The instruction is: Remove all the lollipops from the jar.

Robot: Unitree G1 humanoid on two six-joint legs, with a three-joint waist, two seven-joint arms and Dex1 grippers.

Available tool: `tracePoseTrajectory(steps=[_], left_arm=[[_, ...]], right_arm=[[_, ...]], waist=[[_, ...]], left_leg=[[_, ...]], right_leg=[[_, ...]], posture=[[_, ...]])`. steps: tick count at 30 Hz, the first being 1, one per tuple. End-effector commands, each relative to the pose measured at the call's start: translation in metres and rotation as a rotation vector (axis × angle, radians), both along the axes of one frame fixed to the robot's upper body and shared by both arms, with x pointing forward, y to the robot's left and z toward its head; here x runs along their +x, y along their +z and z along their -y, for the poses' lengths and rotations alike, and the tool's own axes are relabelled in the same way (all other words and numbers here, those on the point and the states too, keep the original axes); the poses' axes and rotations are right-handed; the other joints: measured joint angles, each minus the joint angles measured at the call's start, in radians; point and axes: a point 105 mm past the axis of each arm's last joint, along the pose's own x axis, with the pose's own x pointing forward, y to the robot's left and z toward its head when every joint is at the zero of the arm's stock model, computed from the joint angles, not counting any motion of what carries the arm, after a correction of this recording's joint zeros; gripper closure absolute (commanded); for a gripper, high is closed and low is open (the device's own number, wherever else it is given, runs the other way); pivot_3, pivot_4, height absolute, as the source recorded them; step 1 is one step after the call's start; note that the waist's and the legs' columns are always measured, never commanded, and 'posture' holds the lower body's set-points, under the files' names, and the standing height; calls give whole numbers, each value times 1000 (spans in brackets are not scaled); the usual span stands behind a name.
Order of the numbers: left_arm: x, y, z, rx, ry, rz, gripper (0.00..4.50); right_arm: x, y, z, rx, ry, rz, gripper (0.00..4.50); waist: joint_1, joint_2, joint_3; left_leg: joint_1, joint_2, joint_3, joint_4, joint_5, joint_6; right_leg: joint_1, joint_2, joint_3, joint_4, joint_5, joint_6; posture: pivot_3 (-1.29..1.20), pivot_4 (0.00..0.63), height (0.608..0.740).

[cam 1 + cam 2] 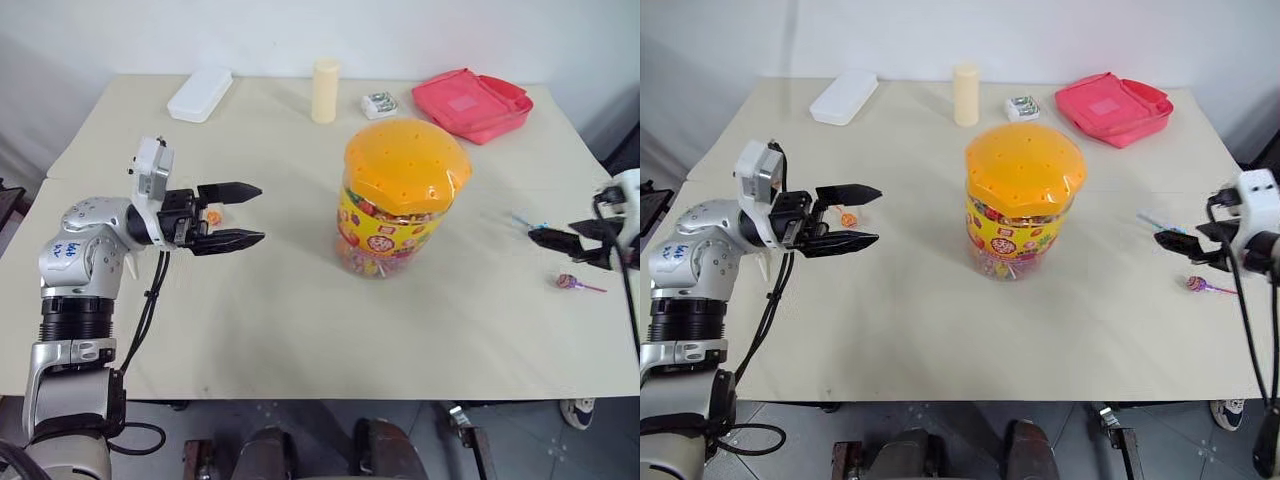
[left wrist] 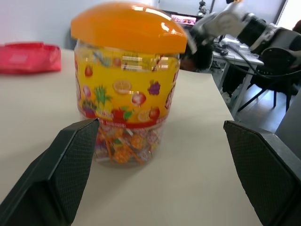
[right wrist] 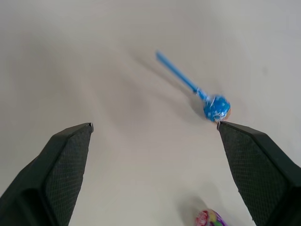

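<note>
2 grippers gaping: left gripper [image 1: 240, 213] | right gripper [image 3: 155, 129] | blue lollipop [image 3: 217, 108] on table [image 1: 300, 330]

Jar [image 1: 400, 200] stands lidded mid-table; purple lollipop [image 1: 566, 282] lies to its right.

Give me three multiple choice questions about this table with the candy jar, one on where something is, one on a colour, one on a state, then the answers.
1. Where does the blue lollipop lie?
A. Inside the jar
B. On the table by the right gripper
C. On the pink pouch

2. What colour is the lid of the jar?
A. Orange
B. Green
C. White

3. How do the left gripper's fingers stand?
A. Shut on a lollipop
B. Shut on nothing
C. Open, holding nothing

Answers:
1. B, it lies on the bare table just ahead of the right gripper.
2. A, the domed lid is orange in both eye views.
3. C, the fingers stand apart with only air between them.
</note>
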Motion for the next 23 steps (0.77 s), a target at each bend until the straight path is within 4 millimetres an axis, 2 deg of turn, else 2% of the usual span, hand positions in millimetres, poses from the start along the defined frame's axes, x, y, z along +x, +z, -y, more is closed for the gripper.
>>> tracePoseTrajectory(steps=[1,3,6,10,16,23], left_arm=[[0,1,-7,-12,52,-4,0],[2,0,-11,-32,89,-5,0],[2,-12,-20,-52,152,-89,0],[-8,-29,-21,-37,190,-114,0],[-23,-48,-25,-44,207,-172,0],[-33,-54,-28,-33,261,-130,0]], right_arm=[[-31,15,-33,-4,199,79,38],[-46,11,-50,-3,307,93,38],[-62,-2,-83,-54,509,166,38],[-83,-40,-116,-60,724,162,38],[-80,-79,-130,-57,766,140,38],[-71,-88,-134,-43,732,185,38]], waist=[[9,0,0],[13,0,0],[18,0,0],[20,0,0],[29,0,0],[32,0,0]], left_leg=[[0,0,0,0,0,0],[0,0,-1,0,0,0],[0,0,0,1,0,0],[1,0,0,1,0,0],[2,0,0,2,0,0],[3,0,0,1,0,0]], right_leg=[[0,0,0,0,0,0],[1,1,0,0,0,0],[2,0,0,-1,0,0],[3,1,1,-3,1,1],[4,1,1,-4,1,2],[5,1,1,-4,1,2]], posture=[[0,150,740],[0,150,740],[0,150,740],[0,150,740],[0,150,740],[0,150,740]])
